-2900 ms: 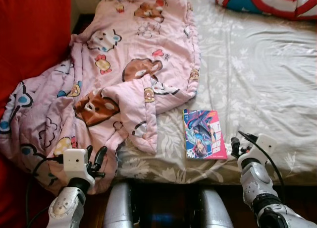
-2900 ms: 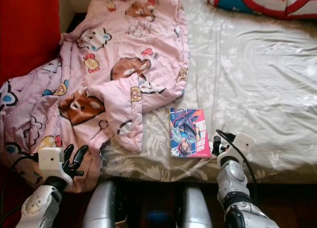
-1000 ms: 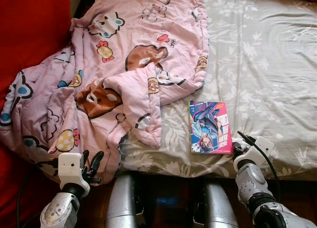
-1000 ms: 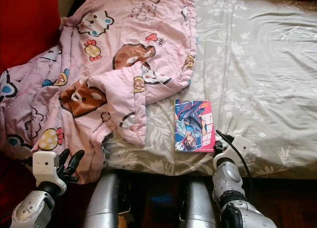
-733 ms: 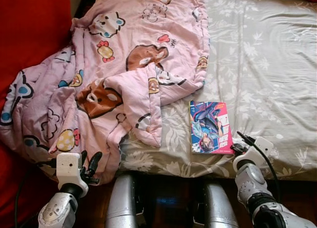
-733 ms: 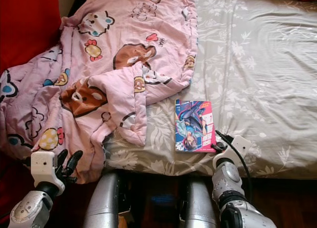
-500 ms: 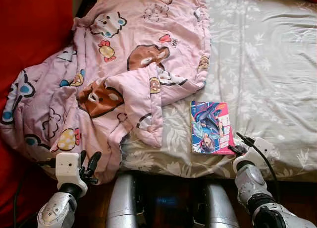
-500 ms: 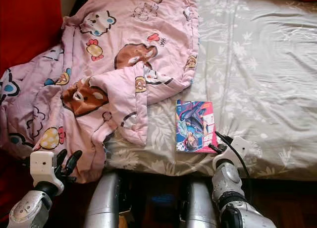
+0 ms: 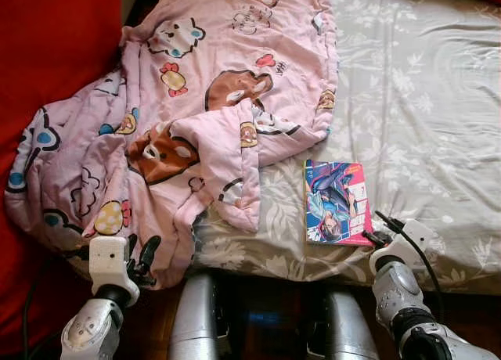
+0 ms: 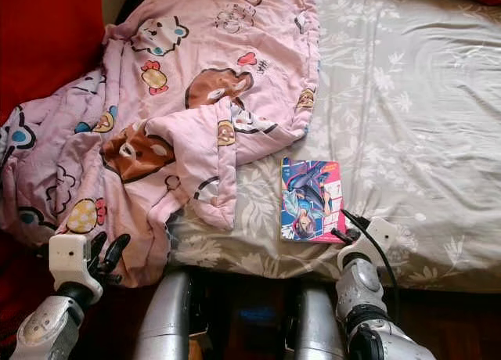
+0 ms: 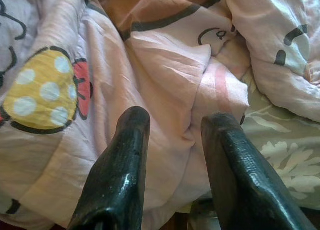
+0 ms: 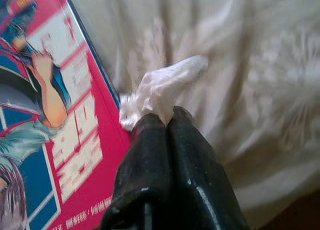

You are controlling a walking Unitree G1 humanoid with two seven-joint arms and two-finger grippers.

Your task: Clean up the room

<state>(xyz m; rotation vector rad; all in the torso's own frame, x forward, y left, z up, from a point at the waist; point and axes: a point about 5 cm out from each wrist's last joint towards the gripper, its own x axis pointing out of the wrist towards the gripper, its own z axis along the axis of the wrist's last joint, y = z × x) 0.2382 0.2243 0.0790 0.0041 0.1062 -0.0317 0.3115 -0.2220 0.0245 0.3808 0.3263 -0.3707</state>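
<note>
A pink cartoon quilt lies rumpled over the left half of the bed and hangs off its front edge. A colourful comic book lies flat on the grey floral sheet near the front edge. My right gripper is at the book's near right corner, shut on a small white crumpled scrap. My left gripper is open, raised at the front left, its fingertips just short of the hanging quilt edge.
A red surface rises along the left of the bed. My silver legs stand against the bed's front edge. The right half of the sheet is bare and wrinkled.
The camera has tilted down and drifted a little, so the far pillow has mostly left the view. Both grippers keep about the same places by the quilt and the book.
</note>
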